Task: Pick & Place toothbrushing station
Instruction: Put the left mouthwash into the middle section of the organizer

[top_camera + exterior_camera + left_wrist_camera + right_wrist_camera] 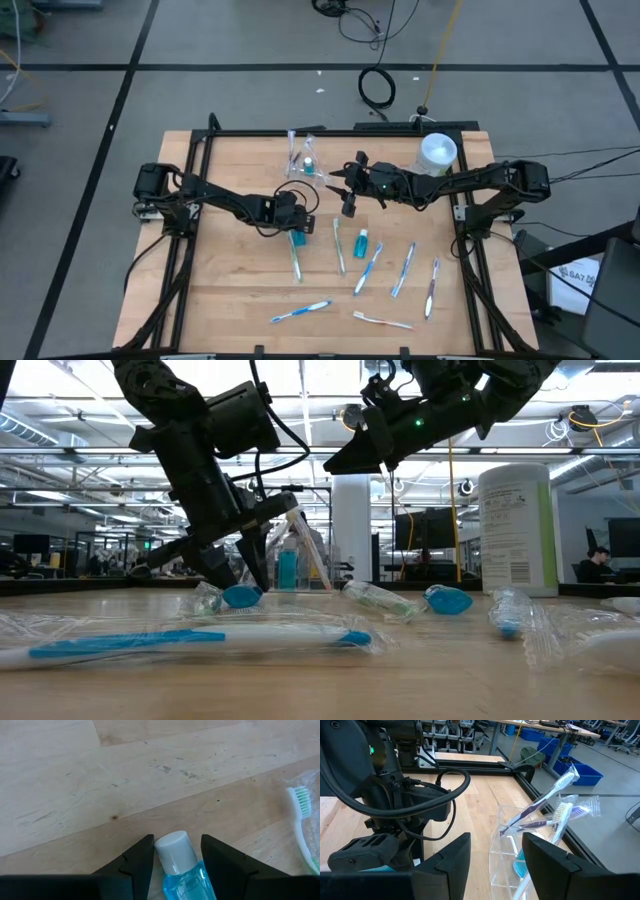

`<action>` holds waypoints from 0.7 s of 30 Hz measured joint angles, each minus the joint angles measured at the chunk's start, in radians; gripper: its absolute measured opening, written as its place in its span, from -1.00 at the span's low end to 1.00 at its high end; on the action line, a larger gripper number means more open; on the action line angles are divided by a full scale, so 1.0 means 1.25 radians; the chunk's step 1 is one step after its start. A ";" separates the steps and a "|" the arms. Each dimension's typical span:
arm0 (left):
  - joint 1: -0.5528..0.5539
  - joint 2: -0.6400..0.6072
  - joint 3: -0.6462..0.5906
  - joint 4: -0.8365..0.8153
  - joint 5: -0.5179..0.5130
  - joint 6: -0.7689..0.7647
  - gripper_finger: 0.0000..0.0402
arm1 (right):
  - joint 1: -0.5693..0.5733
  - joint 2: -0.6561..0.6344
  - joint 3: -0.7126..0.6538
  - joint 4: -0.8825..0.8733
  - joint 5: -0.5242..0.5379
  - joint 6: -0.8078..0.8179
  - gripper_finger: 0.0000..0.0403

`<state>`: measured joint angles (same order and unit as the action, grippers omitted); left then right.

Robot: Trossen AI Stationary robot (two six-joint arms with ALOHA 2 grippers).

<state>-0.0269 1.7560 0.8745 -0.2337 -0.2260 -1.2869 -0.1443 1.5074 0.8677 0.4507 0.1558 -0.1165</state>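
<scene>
- On the wooden counter (230, 270), the left gripper (297, 232) was down low near the middle, its fingers standing on either side of a small teal mouthwash bottle (180, 870) that lay flat on the wood.
- Seen from the left wrist, the bottle's white cap (174, 851) sat between the two dark fingers (137, 860), with slim gaps on both sides; the jaws were narrowly parted around it, and whether they pressed on it could not be told.
- Just beside that bottle lay a wrapped toothbrush (302, 825) with a green-and-white bristle head.
- The right gripper (349, 196) hung raised above the counter, towards the far middle, its jaws parted and holding nothing.
- Ahead of it stood the clear plastic cup (512, 855), near the counter's far edge, with several toothbrushes (547, 800) leaning upright in it and something teal (520, 867) at its bottom.
- A second teal mouthwash bottle (361, 243) lay on the counter right of centre, apart from both grippers.
- More wrapped toothbrushes lay scattered over the near half: a blue one (300, 311) and a pink-and-white one (383, 320) closest to the near edge, and others (404, 270) slanted to the right of the second bottle.
- A tall white canister (437, 152) stood at the far right of the counter, next to the right arm.
</scene>
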 joint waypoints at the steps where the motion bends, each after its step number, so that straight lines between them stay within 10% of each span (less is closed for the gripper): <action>1: 0.000 0.000 0.000 0.000 0.000 0.000 -0.14 | 0.000 0.000 0.000 0.000 0.000 0.000 -0.14; 21: 0.000 0.001 0.000 0.005 -0.005 0.018 -0.39 | 0.000 0.000 0.000 0.000 0.000 0.000 -0.14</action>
<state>-0.0265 1.7571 0.8742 -0.2268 -0.2327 -1.2646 -0.1440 1.5074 0.8677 0.4509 0.1558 -0.1165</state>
